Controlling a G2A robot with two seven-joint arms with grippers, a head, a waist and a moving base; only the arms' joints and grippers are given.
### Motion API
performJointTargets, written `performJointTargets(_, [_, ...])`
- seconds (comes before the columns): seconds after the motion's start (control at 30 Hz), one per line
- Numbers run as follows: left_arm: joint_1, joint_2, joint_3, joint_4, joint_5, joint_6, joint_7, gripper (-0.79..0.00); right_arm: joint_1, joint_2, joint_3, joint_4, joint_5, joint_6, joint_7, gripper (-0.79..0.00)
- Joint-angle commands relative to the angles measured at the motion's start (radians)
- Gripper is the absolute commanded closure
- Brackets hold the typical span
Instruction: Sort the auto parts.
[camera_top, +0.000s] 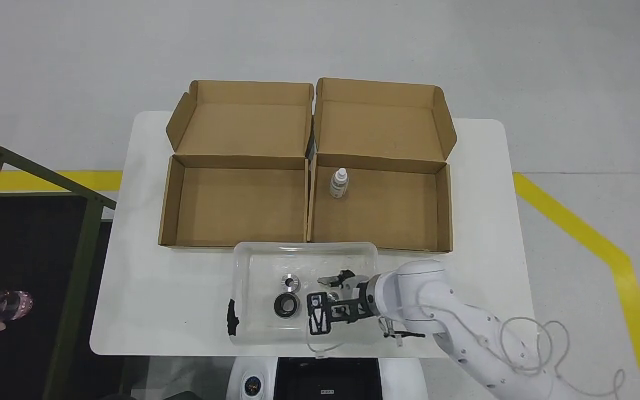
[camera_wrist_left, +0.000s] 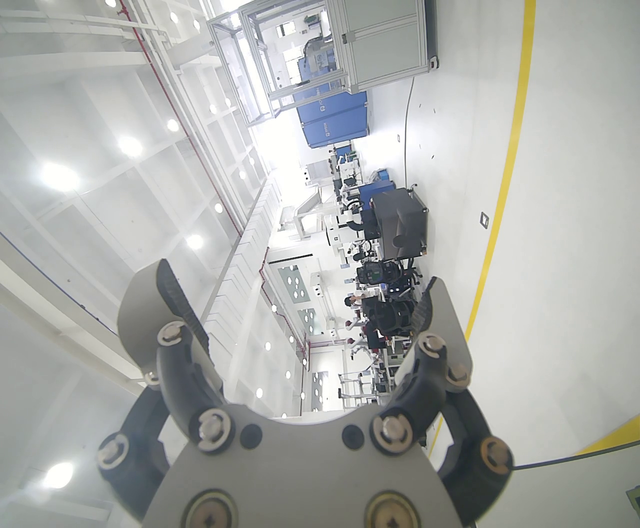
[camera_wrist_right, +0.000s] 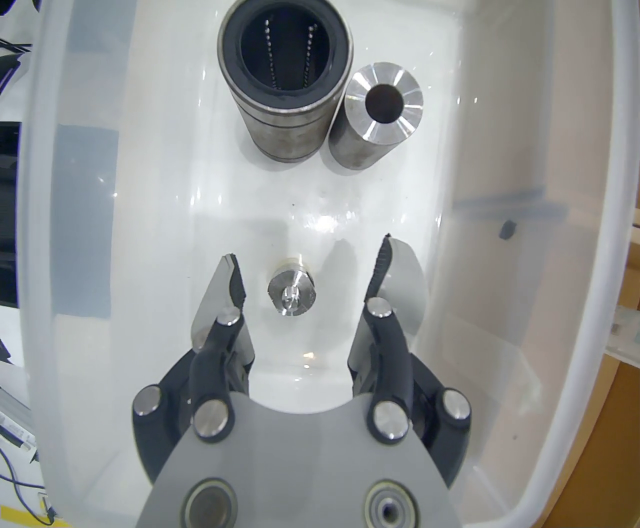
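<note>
A clear plastic bin (camera_top: 305, 246) stands at the table's front edge with metal parts in it. My right gripper (camera_wrist_right: 308, 251) is down inside the bin, open, with a small steel stud (camera_wrist_right: 292, 295) standing between its fingers, untouched. Just beyond the fingertips stand a large linear bearing (camera_wrist_right: 285, 75) and a smaller steel sleeve (camera_wrist_right: 375, 115), side by side. From above, the right gripper (camera_top: 315, 313) sits close to the bearing (camera_top: 286, 304) and the sleeve (camera_top: 290, 281). My left gripper (camera_wrist_left: 300, 280) is open and holds nothing, pointed away from the table at the room.
Two open cardboard boxes stand behind the bin, the left box (camera_top: 236, 205) bare inside, the right box (camera_top: 400, 208) holding a small white bottle (camera_top: 340, 183). A small black piece (camera_top: 232, 318) lies at the bin's front left corner. The bin wall (camera_wrist_right: 575, 200) is close beside the right gripper.
</note>
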Motion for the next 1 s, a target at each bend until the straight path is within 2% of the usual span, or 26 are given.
performJointTargets(0.0, [0.000, 0.000, 0.000, 0.000, 0.000, 0.000, 0.000, -0.785, 0.004, -0.001, -0.007, 0.006, 0.004, 0.000, 0.006, -0.363])
performJointTargets(0.27, [0.000, 0.000, 0.000, 0.000, 0.000, 0.000, 0.000, -0.785, 0.024, -0.004, -0.033, 0.021, 0.025, 0.002, 0.039, -0.219])
performJointTargets(0.3, [0.000, 0.000, 0.000, 0.000, 0.000, 0.000, 0.000, -0.785, 0.026, -0.004, -0.034, 0.022, 0.028, 0.002, 0.041, -0.179])
performJointTargets(0.37, [0.000, 0.000, 0.000, 0.000, 0.000, 0.000, 0.000, -0.785, 0.030, -0.004, -0.036, 0.023, 0.036, 0.003, 0.045, -0.031])
performJointTargets(0.4, [0.000, 0.000, 0.000, 0.000, 0.000, 0.000, 0.000, -0.785, 0.032, -0.003, -0.036, 0.022, 0.039, 0.003, 0.047, 0.000])
performJointTargets(0.6, [0.000, 0.000, 0.000, 0.000, 0.000, 0.000, 0.000, -0.785, 0.039, -0.001, -0.025, 0.003, 0.064, 0.004, 0.015, 0.000])
performJointTargets(0.97, [0.000, 0.000, 0.000, 0.000, 0.000, 0.000, 0.000, -0.785, 0.055, 0.003, -0.004, -0.035, 0.052, -0.011, -0.116, 0.000])
